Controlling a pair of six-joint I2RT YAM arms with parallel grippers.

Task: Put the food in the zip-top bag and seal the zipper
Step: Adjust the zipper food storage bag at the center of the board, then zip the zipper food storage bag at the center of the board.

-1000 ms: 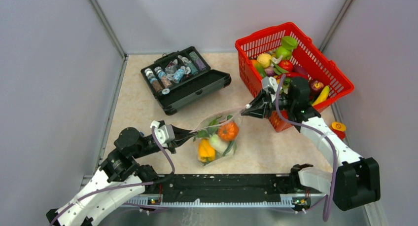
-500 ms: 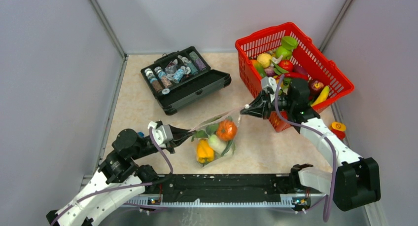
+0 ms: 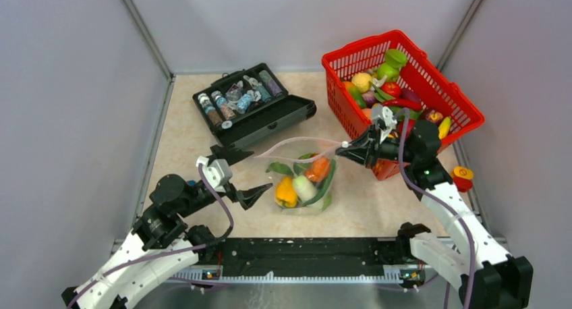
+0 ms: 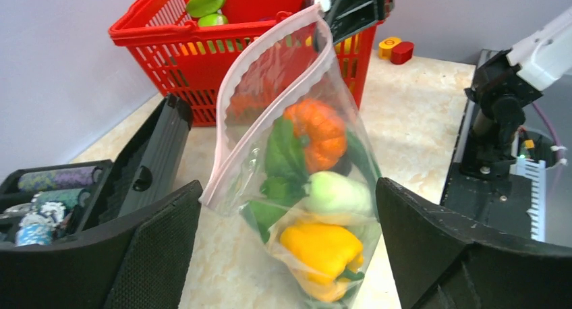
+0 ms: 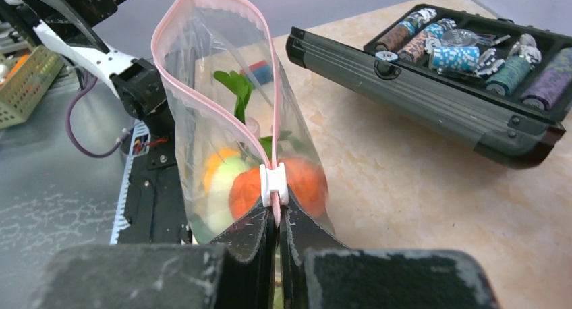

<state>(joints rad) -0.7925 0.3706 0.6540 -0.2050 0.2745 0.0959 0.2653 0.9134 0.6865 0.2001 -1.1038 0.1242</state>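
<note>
The food (image 4: 317, 130) shows plainly through the crinkly clear bag (image 3: 303, 181), whose base is cut off in the left wrist view, so I cannot tell whether it rests on the bench (image 3: 195, 133). The right arm (image 3: 438, 187) reaches over from the red mesh basket (image 3: 361, 44), with the right jaws clamped together on the pink zipper (image 5: 268, 157) at its white slider (image 5: 273, 181), and the bag's mouth gapes. The left arm (image 3: 168, 198) is held high, the left jaws wide apart, facing the bag without touching it.

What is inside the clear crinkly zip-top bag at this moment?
Inside the clear crinkly zip-top bag: an orange toy tomato, a pale radish with dark green leaves, and a yellow toy pepper at the bottom. Anything behind them is covered.
</note>
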